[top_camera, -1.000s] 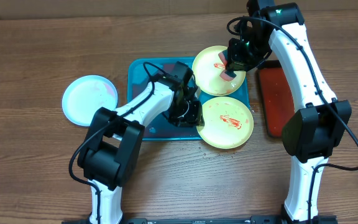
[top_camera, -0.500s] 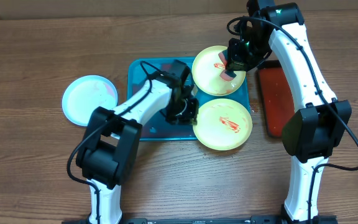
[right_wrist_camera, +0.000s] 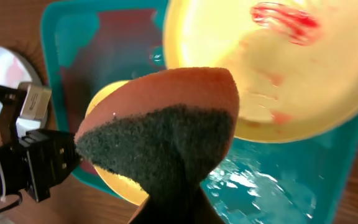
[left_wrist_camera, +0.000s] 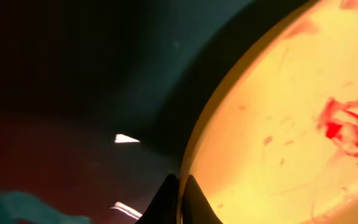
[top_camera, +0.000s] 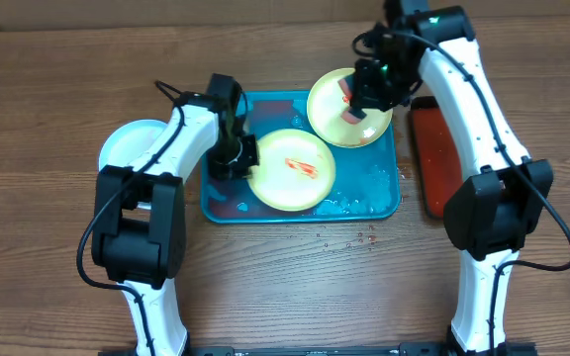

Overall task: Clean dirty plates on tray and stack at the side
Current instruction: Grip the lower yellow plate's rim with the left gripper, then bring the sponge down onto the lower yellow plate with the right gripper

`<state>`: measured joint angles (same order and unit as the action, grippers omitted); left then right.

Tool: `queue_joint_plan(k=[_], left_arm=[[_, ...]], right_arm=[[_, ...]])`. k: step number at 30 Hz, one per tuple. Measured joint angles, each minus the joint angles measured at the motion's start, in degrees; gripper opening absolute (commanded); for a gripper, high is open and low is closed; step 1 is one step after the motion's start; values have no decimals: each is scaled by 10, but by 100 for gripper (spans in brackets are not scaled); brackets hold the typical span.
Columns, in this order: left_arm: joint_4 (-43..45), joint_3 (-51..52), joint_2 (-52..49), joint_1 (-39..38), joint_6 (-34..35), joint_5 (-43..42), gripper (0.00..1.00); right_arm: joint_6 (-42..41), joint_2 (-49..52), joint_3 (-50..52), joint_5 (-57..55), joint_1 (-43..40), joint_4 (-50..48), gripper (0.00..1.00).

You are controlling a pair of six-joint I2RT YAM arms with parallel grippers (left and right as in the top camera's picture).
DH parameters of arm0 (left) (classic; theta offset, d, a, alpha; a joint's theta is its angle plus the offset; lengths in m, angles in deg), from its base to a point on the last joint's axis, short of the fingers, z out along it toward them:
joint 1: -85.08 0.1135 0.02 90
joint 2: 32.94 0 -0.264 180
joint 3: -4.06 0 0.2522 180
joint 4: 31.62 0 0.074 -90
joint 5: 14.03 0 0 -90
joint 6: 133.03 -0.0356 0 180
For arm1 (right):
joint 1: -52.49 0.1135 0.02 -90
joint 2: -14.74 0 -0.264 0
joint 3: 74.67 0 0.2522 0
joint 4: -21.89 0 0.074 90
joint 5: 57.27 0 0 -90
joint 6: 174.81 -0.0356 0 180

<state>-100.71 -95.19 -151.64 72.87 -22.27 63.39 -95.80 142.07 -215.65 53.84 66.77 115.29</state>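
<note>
A pale yellow-green plate (top_camera: pixel 295 170) with a red sauce smear lies in the middle of the turquoise tray (top_camera: pixel 369 188). My left gripper (top_camera: pixel 242 158) is shut on its left rim; in the left wrist view the fingertips (left_wrist_camera: pixel 169 198) pinch the plate's edge (left_wrist_camera: pixel 272 130). A second yellow-green plate (top_camera: pixel 336 124) rests tilted on the tray's back right corner. My right gripper (top_camera: pixel 364 97) hovers over it, shut on an orange sponge (right_wrist_camera: pixel 166 118) with a dark scrub face. The pale blue-white plate (top_camera: pixel 127 148) lies on the table left of the tray, partly under my left arm.
A smaller red tray (top_camera: pixel 433 158) with a black rim sits to the right of the turquoise one. Water glistens on the turquoise tray's floor (right_wrist_camera: pixel 291 180). Bare wooden table (top_camera: pixel 315 287) stretches in front.
My left gripper closed on the front plate's rim and dragged it left, from the tray's front right corner to its middle. The right gripper with the sponge barely moved.
</note>
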Motion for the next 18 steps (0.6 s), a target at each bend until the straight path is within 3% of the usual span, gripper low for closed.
queue_joint_plan(k=[8, 18], left_arm=[[0, -1, 0, -2, -2, 101, 4], [0, -1, 0, -2, -4, 109, 4]], right_arm=[[-74, -3, 75, -52, 94, -100, 4], [-176, -4, 224, -113, 151, -247, 4]])
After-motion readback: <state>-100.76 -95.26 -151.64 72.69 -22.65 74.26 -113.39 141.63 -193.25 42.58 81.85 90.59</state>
